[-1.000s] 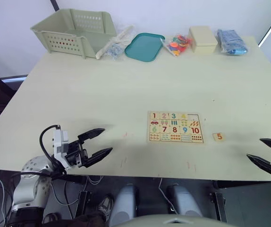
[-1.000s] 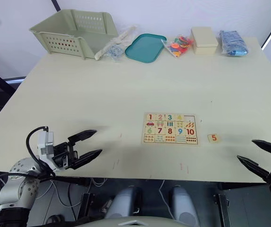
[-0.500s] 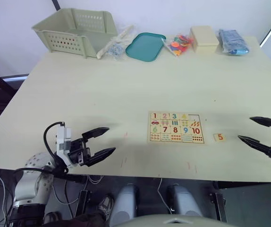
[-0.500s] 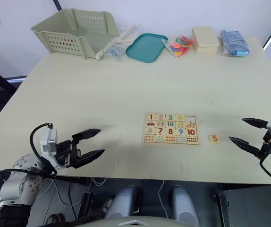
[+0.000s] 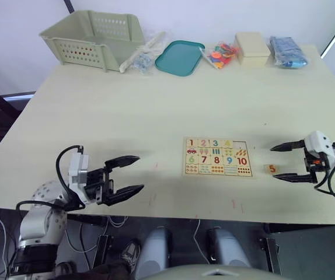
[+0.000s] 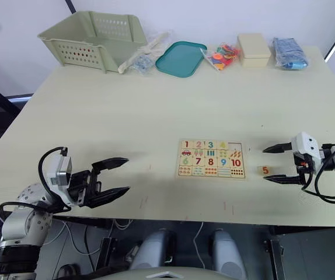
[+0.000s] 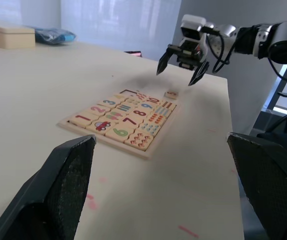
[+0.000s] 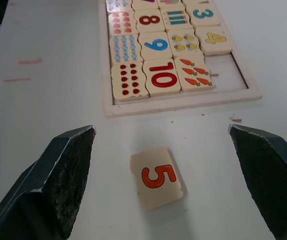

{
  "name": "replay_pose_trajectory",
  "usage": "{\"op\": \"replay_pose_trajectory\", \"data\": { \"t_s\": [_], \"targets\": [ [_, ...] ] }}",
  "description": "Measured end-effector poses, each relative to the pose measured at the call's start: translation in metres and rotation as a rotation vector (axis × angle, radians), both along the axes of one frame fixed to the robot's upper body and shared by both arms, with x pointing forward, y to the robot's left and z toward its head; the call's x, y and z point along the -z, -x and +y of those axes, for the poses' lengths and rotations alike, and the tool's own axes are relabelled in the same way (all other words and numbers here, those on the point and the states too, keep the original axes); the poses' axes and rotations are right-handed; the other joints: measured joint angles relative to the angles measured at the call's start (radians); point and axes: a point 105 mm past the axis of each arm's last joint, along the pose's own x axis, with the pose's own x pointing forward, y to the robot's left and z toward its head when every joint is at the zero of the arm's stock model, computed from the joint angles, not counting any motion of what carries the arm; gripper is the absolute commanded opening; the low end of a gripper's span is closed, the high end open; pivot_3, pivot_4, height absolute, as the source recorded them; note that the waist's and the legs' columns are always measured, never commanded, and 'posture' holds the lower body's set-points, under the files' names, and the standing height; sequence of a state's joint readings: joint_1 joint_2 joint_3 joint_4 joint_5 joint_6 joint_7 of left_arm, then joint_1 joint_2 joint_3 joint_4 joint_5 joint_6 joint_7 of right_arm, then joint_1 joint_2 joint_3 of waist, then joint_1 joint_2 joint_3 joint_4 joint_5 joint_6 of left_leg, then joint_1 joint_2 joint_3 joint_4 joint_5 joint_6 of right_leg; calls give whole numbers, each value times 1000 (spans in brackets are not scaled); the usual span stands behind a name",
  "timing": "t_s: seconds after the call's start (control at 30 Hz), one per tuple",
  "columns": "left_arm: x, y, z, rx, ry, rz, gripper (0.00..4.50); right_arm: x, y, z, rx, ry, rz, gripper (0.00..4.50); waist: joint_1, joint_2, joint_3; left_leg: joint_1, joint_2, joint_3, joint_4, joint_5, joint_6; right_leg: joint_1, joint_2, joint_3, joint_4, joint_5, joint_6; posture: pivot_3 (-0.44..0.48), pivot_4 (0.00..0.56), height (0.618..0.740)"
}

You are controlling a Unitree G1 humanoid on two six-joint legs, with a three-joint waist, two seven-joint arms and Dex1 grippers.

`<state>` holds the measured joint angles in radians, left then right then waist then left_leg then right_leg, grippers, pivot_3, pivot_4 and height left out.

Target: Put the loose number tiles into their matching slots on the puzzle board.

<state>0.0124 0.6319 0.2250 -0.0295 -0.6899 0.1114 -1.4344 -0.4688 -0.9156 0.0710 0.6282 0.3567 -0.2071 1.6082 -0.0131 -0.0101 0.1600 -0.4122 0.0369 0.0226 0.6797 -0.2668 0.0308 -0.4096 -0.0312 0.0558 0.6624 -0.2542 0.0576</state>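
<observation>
The pale table (image 5: 156,111) carries the puzzle board (image 5: 217,157), a loose 5 tile (image 5: 271,169), a basket (image 5: 91,38) and a teal tray (image 5: 179,57)

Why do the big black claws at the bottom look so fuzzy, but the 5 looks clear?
In the right wrist view the fingers sit right up against the camera, out of focus, while the 5 tile lies farther off, sharp. The left wrist view likewise: blurred fingers, clearer puzzle board.
</observation>
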Motion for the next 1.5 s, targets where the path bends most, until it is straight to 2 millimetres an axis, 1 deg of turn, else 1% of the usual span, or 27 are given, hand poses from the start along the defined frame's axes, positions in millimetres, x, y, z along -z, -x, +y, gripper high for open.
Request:
{"op": "replay_pose_trajectory", "data": {
  "t_s": [0.07,0.13,0.33,0.4,0.47,0.63,0.83,1.07,1.33,1.37,1.4,1.5],
  "targets": [
    [-2,0,2,6,-6,5,4500,10,0,-2,11,17,57,4451,0,0,0,0,0,0,0,0,0,0,0,0,0,0,0,0,150,740],
    [-3,1,2,8,1,8,4500,16,0,-3,14,22,80,4451,-1,0,0,0,0,0,0,0,0,0,-1,0,0,0,0,0,150,740],
    [-6,7,-1,19,-3,5,4500,20,-1,-6,6,40,72,4451,-2,0,0,0,0,-1,0,0,0,0,-1,0,0,0,0,0,150,740],
    [-8,8,-2,16,-1,5,4500,22,-1,-7,7,44,72,3926,-2,0,0,0,0,-1,0,0,0,0,-1,0,0,0,0,0,150,740],
    [-12,8,-3,14,2,0,4500,23,-1,-8,3,52,62,3140,-1,0,0,0,0,-1,0,0,0,0,-1,0,0,0,0,0,150,740],
    [-17,6,-8,6,-4,-1,4500,24,0,-11,0,60,44,3140,-1,0,0,1,0,-1,0,0,0,0,-2,1,0,0,0,0,150,740],
    [-30,6,-18,8,-7,-17,4500,25,1,-11,4,55,42,3140,-1,0,0,1,0,-2,0,0,0,0,-2,1,0,0,0,0,150,740],
    [-32,5,-21,1,-2,-4,4500,26,8,-14,3,52,59,3140,0,0,0,1,0,-2,0,0,0,0,-2,1,0,0,0,0,150,740],
    [-35,8,-24,15,4,-7,4500,27,10,-14,10,40,75,3140,-1,0,0,1,0,-2,0,0,0,0,-2,1,0,0,0,0,150,740],
    [-35,9,-23,13,4,-4,4500,27,11,-14,10,40,76,2875,-1,0,0,1,0,-2,0,0,0,0,-2,1,0,0,0,0,150,740],
    [-34,9,-23,12,4,-1,4500,27,11,-14,13,38,77,2714,-1,0,0,1,0,-2,0,0,0,0,-2,1,0,0,0,0,150,740],
    [-33,10,-23,13,5,3,4500,27,12,-15,20,34,80,2714,0,0,0,1,0,-1,0,0,0,0,-2,1,0,0,0,0,150,740]
  ]
}}
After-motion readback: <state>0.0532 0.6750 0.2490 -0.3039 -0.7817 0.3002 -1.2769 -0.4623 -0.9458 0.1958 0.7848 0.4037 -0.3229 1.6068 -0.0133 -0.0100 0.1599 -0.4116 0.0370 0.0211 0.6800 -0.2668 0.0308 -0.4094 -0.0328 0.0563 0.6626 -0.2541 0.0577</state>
